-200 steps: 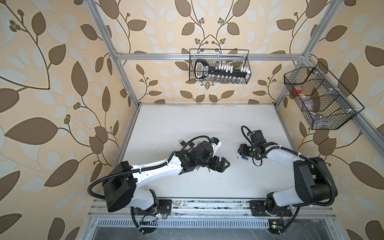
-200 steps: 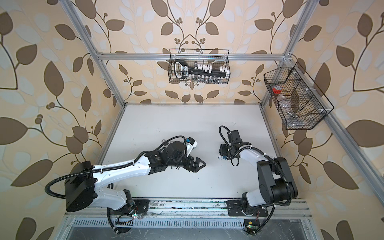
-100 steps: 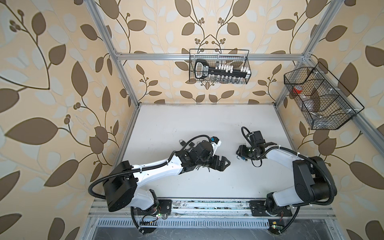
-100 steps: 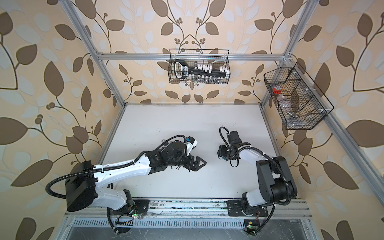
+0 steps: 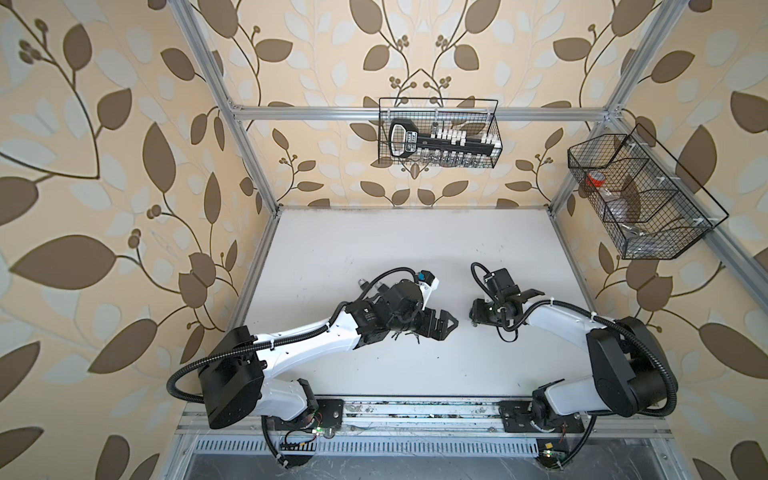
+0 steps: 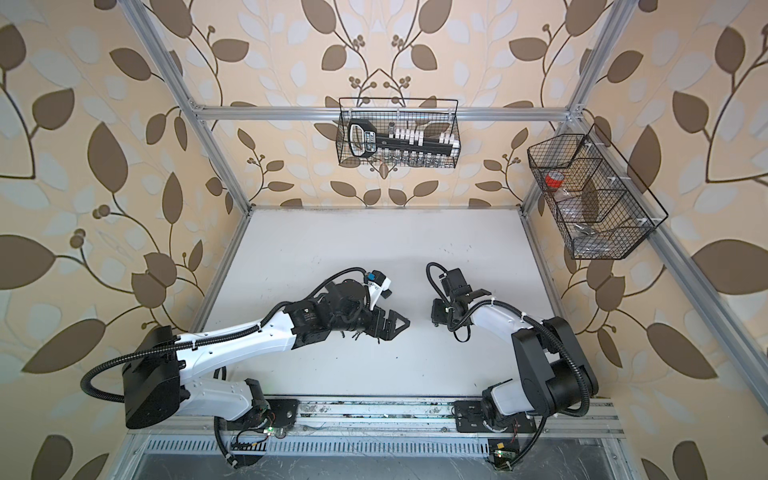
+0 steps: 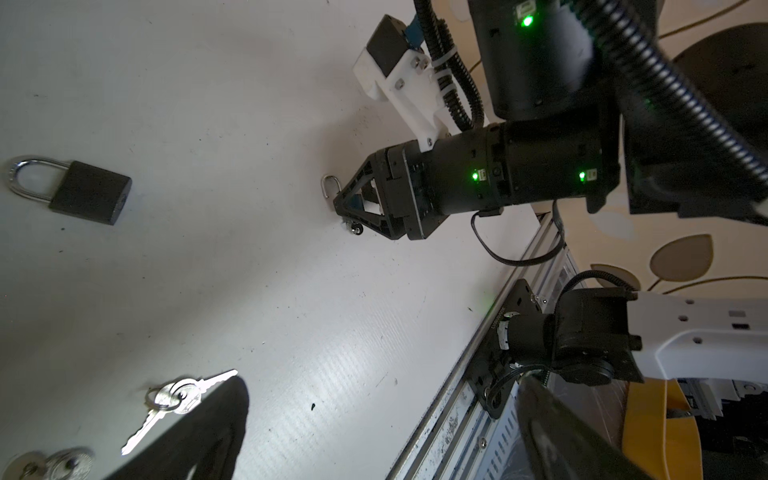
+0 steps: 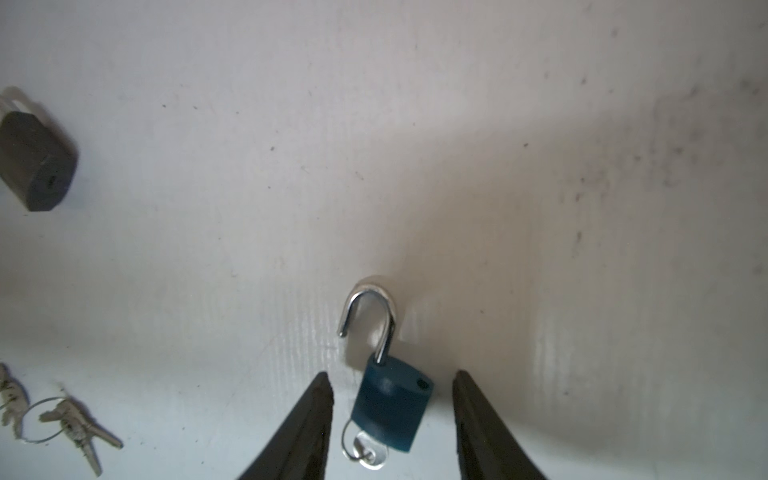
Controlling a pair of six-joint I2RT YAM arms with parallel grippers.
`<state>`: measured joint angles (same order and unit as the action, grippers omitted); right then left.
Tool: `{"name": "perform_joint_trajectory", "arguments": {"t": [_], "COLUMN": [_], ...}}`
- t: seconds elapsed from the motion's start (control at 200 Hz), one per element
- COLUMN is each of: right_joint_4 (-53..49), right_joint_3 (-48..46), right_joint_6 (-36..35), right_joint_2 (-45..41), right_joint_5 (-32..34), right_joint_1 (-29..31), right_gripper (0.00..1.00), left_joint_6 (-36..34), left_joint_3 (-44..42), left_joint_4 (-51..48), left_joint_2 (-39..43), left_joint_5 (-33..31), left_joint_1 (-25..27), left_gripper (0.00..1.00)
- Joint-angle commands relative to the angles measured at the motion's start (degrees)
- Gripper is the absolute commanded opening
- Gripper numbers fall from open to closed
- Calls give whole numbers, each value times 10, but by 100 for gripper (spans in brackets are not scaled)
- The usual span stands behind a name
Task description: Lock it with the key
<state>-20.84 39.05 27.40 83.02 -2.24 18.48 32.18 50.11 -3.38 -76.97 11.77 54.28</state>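
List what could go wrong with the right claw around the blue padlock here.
The blue padlock lies skewed between the fingers of the right claw, so closing could twist or skid it away. Its key sticks out of the body's end; a squeeze may knock it loose. The shackle stands open, free to swing when lifted.

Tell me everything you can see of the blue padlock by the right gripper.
The blue padlock has a dark blue, plastic-looking body and a silvery metal shackle standing open, one leg free of the body. A key on a thin ring sticks out of its base. It lies on the white table, slightly askew, between the right gripper's fingers, which flank it without touching.
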Motion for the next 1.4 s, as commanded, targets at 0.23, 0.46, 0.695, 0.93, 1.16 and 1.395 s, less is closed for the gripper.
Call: {"name": "perform_joint_trajectory", "arguments": {"t": [0.23,0.46,0.695,0.93,1.16,1.395], "right_joint_4": [-59,-59,-61,-40,46,122], "right_joint_3": [20,16,14,12,9,31], "right_joint_6": [13,18,19,25,-34,-147], "right_joint_2": [39,39,33,-64,-234,-284], "right_joint_5": [94,99,89,103,28,-221], "right_joint_1": [46,47,47,47,44,50], "right_gripper": [45,37,25,7,0,0], "left_joint_6": [7,7,15,29,17,-13], "left_joint_3": [-1,-5,-18,-9,9,50], "left_joint_4": [-8,-14,-13,-84,-126,-122], "left_joint_2": [28,30,43,102,203,201], "left_joint_5": [-12,-18,-26,-60,-48,40], "left_joint_1": [-8,-12,-17,-61,-139,-174], "left_gripper": [99,99,99,99,99,95]}}
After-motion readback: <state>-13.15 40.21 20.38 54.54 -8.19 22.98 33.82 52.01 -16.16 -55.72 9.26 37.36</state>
